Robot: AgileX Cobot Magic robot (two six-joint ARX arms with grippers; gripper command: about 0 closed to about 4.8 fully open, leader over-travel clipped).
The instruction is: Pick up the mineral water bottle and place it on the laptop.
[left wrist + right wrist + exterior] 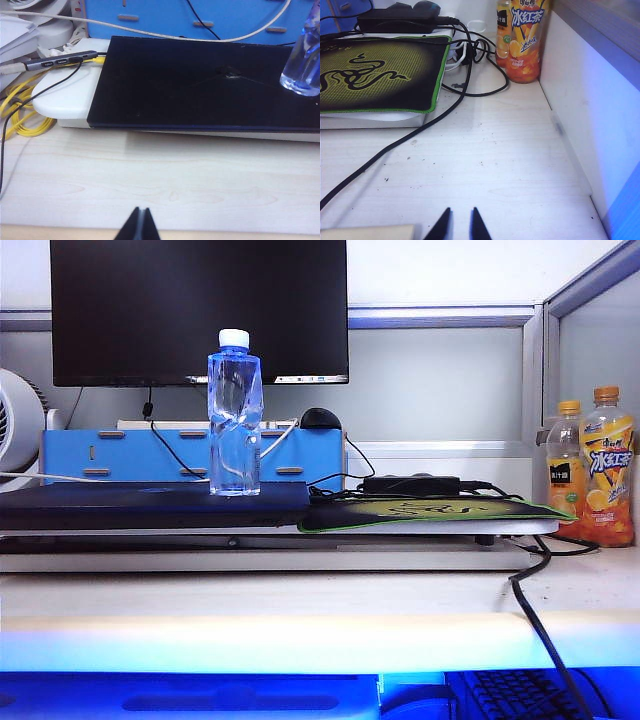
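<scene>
bottle-on-laptop run, both arms parked low at the near desk edge

step in hand: judged complete or nearly so. the mineral water bottle (235, 415) stands upright, white cap on, its base resting on the laptop (150, 505), toward the lid's 3 o'clock end in the exterior view. the left wrist view shows the clear base (301, 75) seated on the black lid (200, 85), inset from the near edge. neither gripper touches it

tools: left gripper (139, 227) has its two finger tips pressed together, nothing between them, hovering over bare wood, well short of the laptop. right gripper (459, 225) shows a slim gap between its tips, nearly closed and holding nothing, over the desk near the side partition (590, 100)

next move, as a judgement: nothing further needed on the bottle; if anything, keep both arms back and avoid nudging the riser the laptop sits on, since a tall narrow bottle would tip easily

surface and room: pale wood desk (495, 165), laptop on a white riser (65, 95). at the laptop's 3 o'clock, a green-edged mouse pad (375, 75) with a black power brick (410, 484) behind it. a black cable (420, 130) trails off the pad across the desk. two orange drink bottles (595, 465) stand at the far 3 o'clock by the partition. behind: black monitor (200, 310), blue organiser (190, 455). at 9 o'clock, a usb hub (60, 61) and coiled yellow cable (22, 115)
</scene>
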